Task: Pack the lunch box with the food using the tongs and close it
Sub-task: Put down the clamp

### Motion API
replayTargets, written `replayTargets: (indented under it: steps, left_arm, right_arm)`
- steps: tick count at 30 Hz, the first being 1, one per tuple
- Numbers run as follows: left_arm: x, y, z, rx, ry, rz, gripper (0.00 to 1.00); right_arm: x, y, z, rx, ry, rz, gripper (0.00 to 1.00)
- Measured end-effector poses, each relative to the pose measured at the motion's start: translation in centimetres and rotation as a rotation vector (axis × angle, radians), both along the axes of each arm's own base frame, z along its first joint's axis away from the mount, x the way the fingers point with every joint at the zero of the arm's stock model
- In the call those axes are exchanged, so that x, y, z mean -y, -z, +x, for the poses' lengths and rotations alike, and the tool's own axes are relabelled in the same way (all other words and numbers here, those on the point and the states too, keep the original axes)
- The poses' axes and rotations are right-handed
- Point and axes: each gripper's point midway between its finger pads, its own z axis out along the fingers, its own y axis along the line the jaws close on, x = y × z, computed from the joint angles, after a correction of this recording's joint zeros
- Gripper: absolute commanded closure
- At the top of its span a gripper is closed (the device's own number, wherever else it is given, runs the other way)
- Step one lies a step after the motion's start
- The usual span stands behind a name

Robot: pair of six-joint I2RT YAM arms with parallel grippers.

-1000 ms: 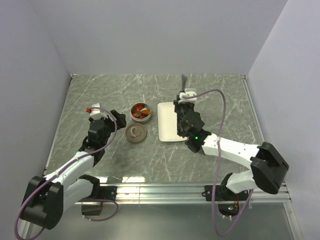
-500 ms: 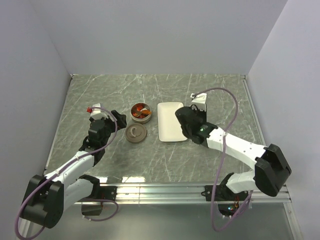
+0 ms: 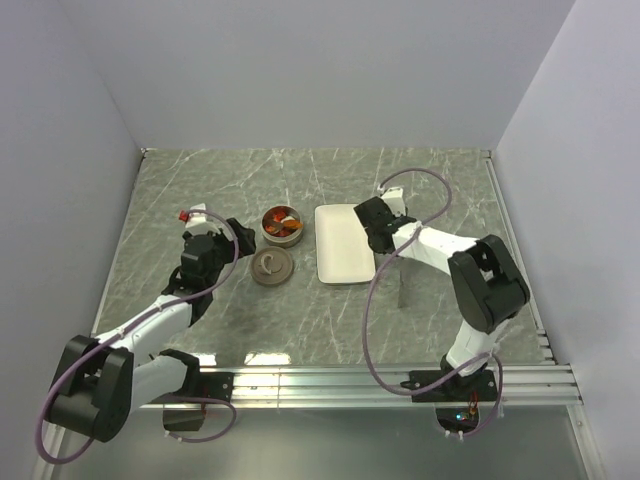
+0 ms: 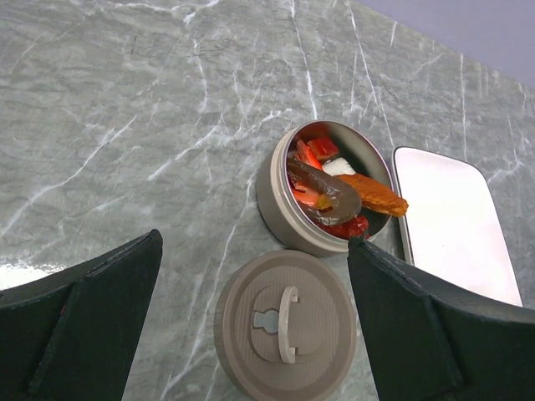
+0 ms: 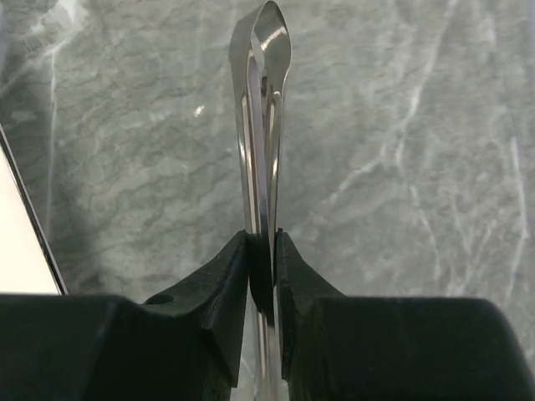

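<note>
Right pincer (image 5: 262, 251): I hold the tongs (image 5: 261, 125) pinched flat, low over the tabletop (image 5: 401, 125), beside the plate (image 5: 17, 234) | Left pincer (image 4: 255, 242): spread wide, empty, to the left of the lid (image 4: 242, 334) and the lunch box (image 4: 280, 196) | Handling: I judge the lid light, rigid, slick; grip its handle (image 4: 287, 322).

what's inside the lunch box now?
Red and orange food, a brown curved piece on top, one white bit. Whatever lies under the pile is covered; the lid lies beside it.
</note>
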Motion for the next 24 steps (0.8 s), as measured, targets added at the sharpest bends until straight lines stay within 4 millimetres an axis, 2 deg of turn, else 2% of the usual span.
replayTargets:
  steps: [6,20,24]
  left_arm:
    - [0.1,0.1,0.6,-0.007,0.004,0.018,0.00]
    - [0.1,0.1,0.8,-0.007,0.000,0.023,0.01]
    - [-0.4,0.1,0.9,-0.007,-0.028,0.028,0.00]
  right_arm:
    - [-0.9,2.1,1.5,-0.075,-0.019,0.052,0.53]
    - [-1.2,2.8,1.7,-0.111,-0.036,0.114,0.30]
    - [-1.3,2.2,1.8,-0.088,-0.044,0.144,0.29]
